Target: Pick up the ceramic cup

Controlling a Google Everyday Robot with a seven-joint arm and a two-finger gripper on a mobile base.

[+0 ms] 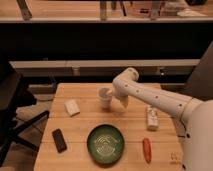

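Ceramic cup point(104, 97): stood upright on the bench point(80, 125) just below the centre of the frame, its contents not to be made out; the gripper point(115, 99) is held just to its right with fingers spread, contact with the cup not discernible. Green bowl point(106, 144): set at lower centre, with a pale pattern seen on its inner surface. Also listed on the bench: white bottle point(152, 118) at right, orange-red stick point(146, 150) at lower right, black slab point(59, 140) at lower left, white packet point(72, 107) at left.

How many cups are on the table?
1. The ceramic cup stands at the far middle of the table, right beside the gripper. None looks hidden.
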